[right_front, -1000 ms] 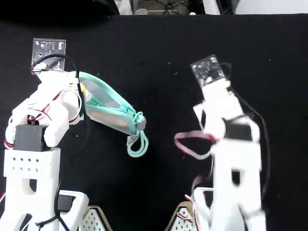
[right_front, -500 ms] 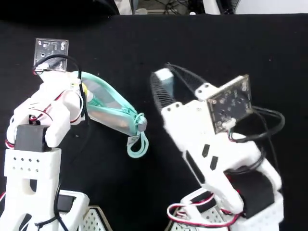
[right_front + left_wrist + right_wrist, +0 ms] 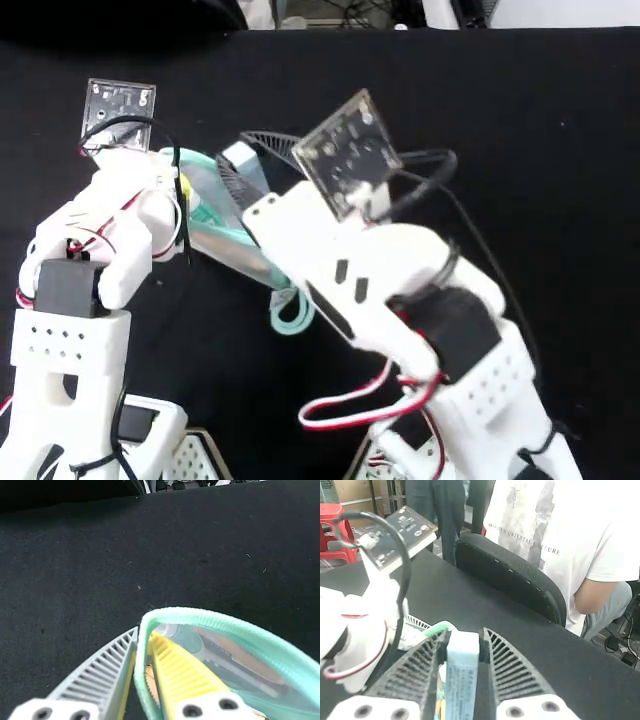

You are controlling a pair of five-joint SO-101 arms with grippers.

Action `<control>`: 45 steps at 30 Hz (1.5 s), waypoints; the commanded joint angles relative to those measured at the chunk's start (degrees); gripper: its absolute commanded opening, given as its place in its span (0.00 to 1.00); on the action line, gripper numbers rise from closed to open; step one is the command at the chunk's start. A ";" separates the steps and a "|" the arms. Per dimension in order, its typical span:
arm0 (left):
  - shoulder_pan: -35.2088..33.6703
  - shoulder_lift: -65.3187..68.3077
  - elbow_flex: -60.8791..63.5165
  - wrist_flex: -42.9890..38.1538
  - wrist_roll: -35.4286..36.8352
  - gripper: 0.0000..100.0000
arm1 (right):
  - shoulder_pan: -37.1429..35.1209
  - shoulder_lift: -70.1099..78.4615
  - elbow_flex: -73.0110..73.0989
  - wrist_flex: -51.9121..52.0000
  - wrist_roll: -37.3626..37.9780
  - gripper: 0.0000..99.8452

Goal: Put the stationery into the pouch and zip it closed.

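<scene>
High view, upper left: left gripper (image 3: 144, 640) pinches pouch (image 3: 215, 240) rim, mouth open. Right gripper (image 3: 462, 634) clamps pale blue block (image 3: 461, 680) above it; insertion, zipping remain

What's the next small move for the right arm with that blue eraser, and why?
Probably ease the right tool down slightly so the blue eraser enters the mouth of the pouch before releasing. The eraser is clamped right by the opening, which the left tool holds apart by its mint rim.

The right arm (image 3: 380, 270) hides the middle of the pouch (image 3: 225, 245); its contents look blurred
</scene>
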 commanded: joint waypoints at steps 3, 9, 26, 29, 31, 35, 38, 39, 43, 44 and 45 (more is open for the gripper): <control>2.51 1.05 5.41 0.35 0.35 0.03 | -1.85 2.42 -0.75 -4.57 -0.88 0.01; 0.57 1.49 5.67 0.35 0.35 0.03 | -2.81 3.03 5.14 -9.93 -0.97 0.01; -4.09 1.05 11.82 -2.46 -1.14 0.03 | 2.90 2.95 17.27 -12.22 -2.81 0.01; -3.91 1.05 11.82 -2.46 -1.14 0.03 | 2.99 2.95 18.68 -12.22 -2.81 0.01; -4.00 1.05 11.82 -2.46 -1.14 0.03 | 2.99 2.95 18.59 -12.22 -2.81 0.02; -4.00 1.05 11.82 -2.46 -1.14 0.03 | 2.99 2.95 17.36 -12.04 -2.81 0.08; -4.00 1.05 11.82 -2.46 -1.14 0.03 | 2.90 3.21 15.60 -8.26 -2.81 0.18; -4.00 1.05 11.82 -2.46 -1.14 0.03 | 2.81 3.30 14.90 -6.95 -2.81 0.19; -4.00 1.41 11.56 -2.46 -1.14 0.03 | 2.90 3.03 12.88 -4.84 -2.81 0.19; -4.00 1.41 11.56 -2.46 -1.14 0.03 | 2.90 3.03 12.09 -4.22 -2.81 0.19; -4.00 1.49 11.56 -2.46 -1.14 0.03 | 2.81 3.03 11.30 -3.52 -2.81 0.19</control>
